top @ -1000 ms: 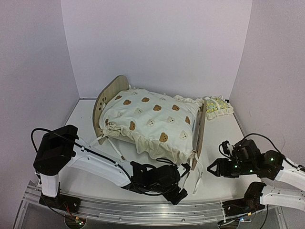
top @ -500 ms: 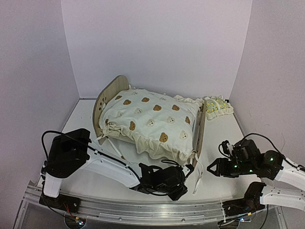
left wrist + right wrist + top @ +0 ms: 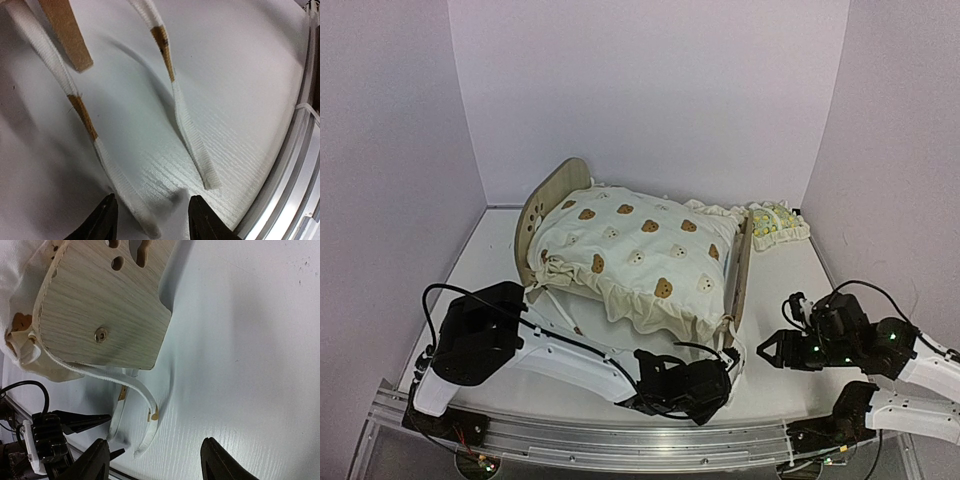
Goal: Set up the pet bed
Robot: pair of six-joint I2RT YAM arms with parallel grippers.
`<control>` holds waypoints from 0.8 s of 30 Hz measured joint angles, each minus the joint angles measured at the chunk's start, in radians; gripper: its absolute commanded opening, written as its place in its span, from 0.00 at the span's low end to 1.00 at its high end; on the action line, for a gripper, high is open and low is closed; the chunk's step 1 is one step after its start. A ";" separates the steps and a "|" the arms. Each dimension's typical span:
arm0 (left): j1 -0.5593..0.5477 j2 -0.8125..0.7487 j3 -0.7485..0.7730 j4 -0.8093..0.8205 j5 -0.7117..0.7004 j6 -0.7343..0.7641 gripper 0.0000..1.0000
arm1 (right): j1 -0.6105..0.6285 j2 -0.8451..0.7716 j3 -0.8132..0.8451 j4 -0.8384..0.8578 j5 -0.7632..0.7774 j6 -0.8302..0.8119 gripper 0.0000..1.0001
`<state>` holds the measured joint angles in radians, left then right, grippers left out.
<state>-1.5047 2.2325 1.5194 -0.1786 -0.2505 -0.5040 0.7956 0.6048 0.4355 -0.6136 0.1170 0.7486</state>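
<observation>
The pet bed stands mid-table with the cream bear-print cushion lying on it. Its wooden end board faces the right arm, and white ties hang from that board onto the table. My left gripper is open, low at the tie ends. In the left wrist view the end of one tie lies between the open fingers, the other tie just beyond. My right gripper is open and empty, apart from the end board and the ties.
The lemon-print pillow lies at the back right against the wall. A metal rail runs along the table's near edge, close to the left gripper. The left gripper shows in the right wrist view beside the ties.
My left gripper has swung right, up to the tie ends below the end board. The right arm has barely moved.
</observation>
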 measured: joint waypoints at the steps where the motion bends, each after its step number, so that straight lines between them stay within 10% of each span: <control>1: -0.004 0.003 0.005 -0.013 -0.015 -0.002 0.36 | 0.000 0.000 0.000 0.000 0.000 0.000 0.63; 6: -0.011 0.014 0.020 -0.047 -0.076 -0.031 0.01 | 0.000 -0.005 0.000 0.000 0.003 0.000 0.63; 24: -0.006 0.005 0.005 0.004 0.022 0.039 0.00 | 0.000 0.042 -0.011 0.043 0.120 -0.041 0.55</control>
<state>-1.5112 2.2379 1.5245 -0.1741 -0.2285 -0.4651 0.7956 0.6467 0.4245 -0.5702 0.2367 0.7072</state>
